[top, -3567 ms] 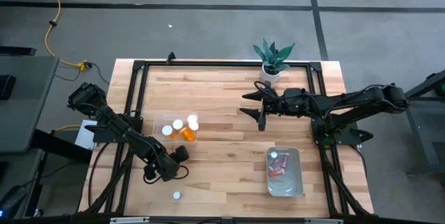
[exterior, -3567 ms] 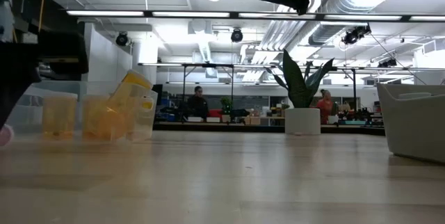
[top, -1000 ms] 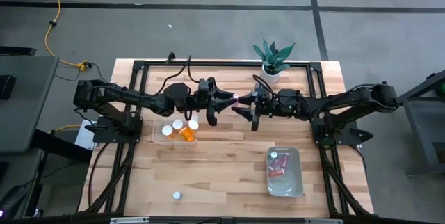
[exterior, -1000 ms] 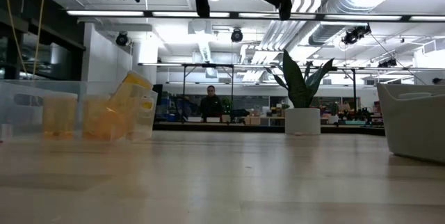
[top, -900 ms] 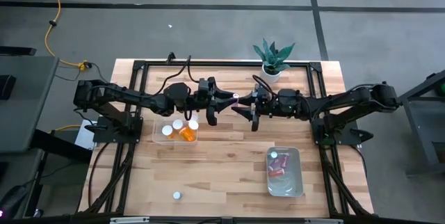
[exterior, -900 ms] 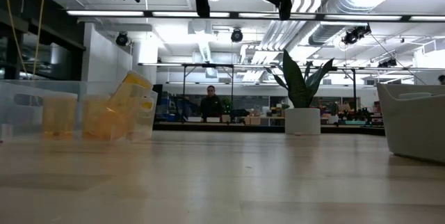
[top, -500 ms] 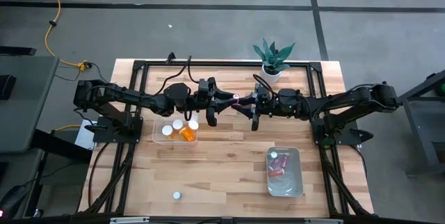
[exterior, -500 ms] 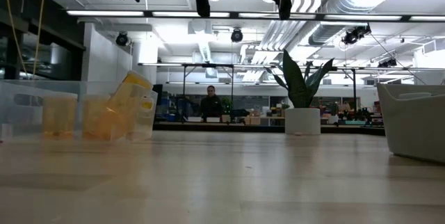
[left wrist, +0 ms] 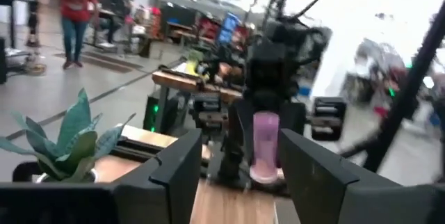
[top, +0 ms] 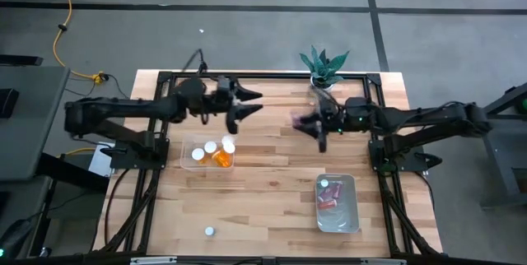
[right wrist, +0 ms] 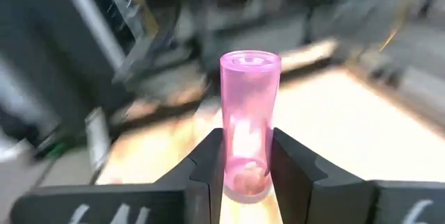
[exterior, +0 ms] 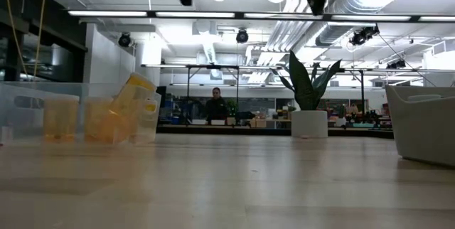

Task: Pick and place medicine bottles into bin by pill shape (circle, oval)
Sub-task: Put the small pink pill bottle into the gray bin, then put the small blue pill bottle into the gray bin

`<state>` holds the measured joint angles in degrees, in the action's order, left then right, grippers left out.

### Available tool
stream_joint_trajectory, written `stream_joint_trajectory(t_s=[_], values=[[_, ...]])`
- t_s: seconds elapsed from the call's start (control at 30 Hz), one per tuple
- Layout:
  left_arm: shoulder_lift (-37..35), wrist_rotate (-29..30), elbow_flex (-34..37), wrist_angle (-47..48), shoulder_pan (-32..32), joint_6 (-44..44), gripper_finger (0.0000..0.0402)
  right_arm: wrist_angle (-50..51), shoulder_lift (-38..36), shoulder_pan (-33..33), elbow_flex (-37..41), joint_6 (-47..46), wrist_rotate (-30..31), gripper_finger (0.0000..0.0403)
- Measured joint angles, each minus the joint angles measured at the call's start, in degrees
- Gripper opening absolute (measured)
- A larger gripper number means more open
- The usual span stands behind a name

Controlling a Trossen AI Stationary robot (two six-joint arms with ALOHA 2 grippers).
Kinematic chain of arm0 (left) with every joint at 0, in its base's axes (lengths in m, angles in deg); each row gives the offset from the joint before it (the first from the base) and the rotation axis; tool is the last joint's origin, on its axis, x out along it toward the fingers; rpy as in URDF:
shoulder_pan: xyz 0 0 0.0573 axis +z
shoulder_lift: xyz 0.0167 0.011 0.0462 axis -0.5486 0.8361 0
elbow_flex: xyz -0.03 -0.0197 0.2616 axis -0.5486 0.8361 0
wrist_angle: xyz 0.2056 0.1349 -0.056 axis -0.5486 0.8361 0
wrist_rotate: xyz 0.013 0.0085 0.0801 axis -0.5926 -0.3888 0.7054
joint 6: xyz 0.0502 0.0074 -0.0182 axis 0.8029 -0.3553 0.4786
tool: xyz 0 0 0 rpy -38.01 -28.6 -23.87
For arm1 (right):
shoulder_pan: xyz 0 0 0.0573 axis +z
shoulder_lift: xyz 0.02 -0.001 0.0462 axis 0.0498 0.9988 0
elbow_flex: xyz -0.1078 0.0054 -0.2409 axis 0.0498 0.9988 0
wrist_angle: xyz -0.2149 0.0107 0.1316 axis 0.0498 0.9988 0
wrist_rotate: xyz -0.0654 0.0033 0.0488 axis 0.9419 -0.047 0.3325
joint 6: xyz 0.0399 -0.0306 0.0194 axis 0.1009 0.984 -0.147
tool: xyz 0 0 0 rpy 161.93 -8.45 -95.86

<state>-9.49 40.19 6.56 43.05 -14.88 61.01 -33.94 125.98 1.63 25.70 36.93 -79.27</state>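
My right gripper [top: 303,122] is shut on a pink translucent medicine bottle [right wrist: 250,123], high over the middle of the table, right of centre. My left gripper [top: 254,105] stands open and empty to the left of it, over the far left part; between its fingers the left wrist view shows the pink bottle [left wrist: 265,144] a little way off. A clear bin [top: 188,143] at the left holds orange bottles [top: 222,158] with white caps. A second bin [top: 352,207] at the near right holds reddish bottles [top: 331,201]. My right gripper pinches the pink bottle's two sides [right wrist: 245,172] between its two fingers, close to one end; the rest of the bottle reaches out past the fingertips [right wrist: 208,161]. The fingers come level from the table's right. The bottle is lifted clear, high above the table.
A potted plant [top: 323,69] stands at the far edge, just behind my right gripper. A loose white cap [top: 209,231] lies near the front edge at the left. Bare wood lies between the two bins. People show in the room behind [exterior: 215,104].
The two grippers met over the table's middle with the pink bottle between them. My left gripper has opened, let go and drawn back toward the left and far edges. My right gripper has carried the bottle a little way toward the right edge.
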Motion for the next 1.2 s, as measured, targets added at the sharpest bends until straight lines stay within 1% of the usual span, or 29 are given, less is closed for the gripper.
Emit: stream_joint_trajectory(t_s=[0.1,0.17,0.23,0.3,0.37,0.5,0.67,0.77,0.93,1.0,1.1,1.2], values=[[-5.2,-3.6,0.0,7.0,1.7,2.6,0.0183,11.6,-2.4,2.2,0.0,-6.3,-6.8,0.0079],[-8.2,-3.8,0.0,11.4,2.1,3.1,0.0183,17.3,-2.6,4.9,0.0,-11.8,-11.1,0.0079],[-10.9,-4.0,0.0,14.4,2.3,3.2,0.0183,22.1,-2.1,9.0,0.0,-17.3,-14.8,0.0079],[-13.3,-4.0,0.0,16.6,2.3,3.2,0.0183,25.4,-1.1,14.2,0.0,-22.5,-16.5,0.0079],[-15.3,-4.0,0.0,17.9,2.3,3.3,0.0184,28.6,-0.2,19.6,0.0,-26.5,-16.7,0.0079],[-17.6,-3.7,0.0,18.7,2.3,3.3,0.0184,34.6,2.4,29.1,0.0,-34.2,-13.3,0.0083],[-18.5,-2.1,0.0,18.6,2.3,3.3,0.0184,42.3,8.1,36.9,0.1,-43.1,-9.3,0.0103],[-18.5,-2.1,0.0,18.6,2.3,3.2,0.0184,42.7,12.4,39.1,0.1,-45.4,-9.0,0.0122],[-18.5,-2.9,0.0,19.0,2.3,3.3,0.0184,37.1,18.2,39.6,0.1,-46.3,-9.3,0.0166],[-18.5,-3.8,0.0,19.2,2.3,3.3,0.0184,35.6,19.5,39.2,0.1,-46.1,-11.0,0.0188],[-19.7,-4.1,0.0,20.8,2.3,3.7,0.0184,35.0,19.6,38.3,0.1,-44.0,-14.5,0.0217],[-21.4,-4.1,0.0,24.7,2.2,4.7,0.0184,35.0,16.8,37.3,0.1,-42.1,-14.3,0.0233]])
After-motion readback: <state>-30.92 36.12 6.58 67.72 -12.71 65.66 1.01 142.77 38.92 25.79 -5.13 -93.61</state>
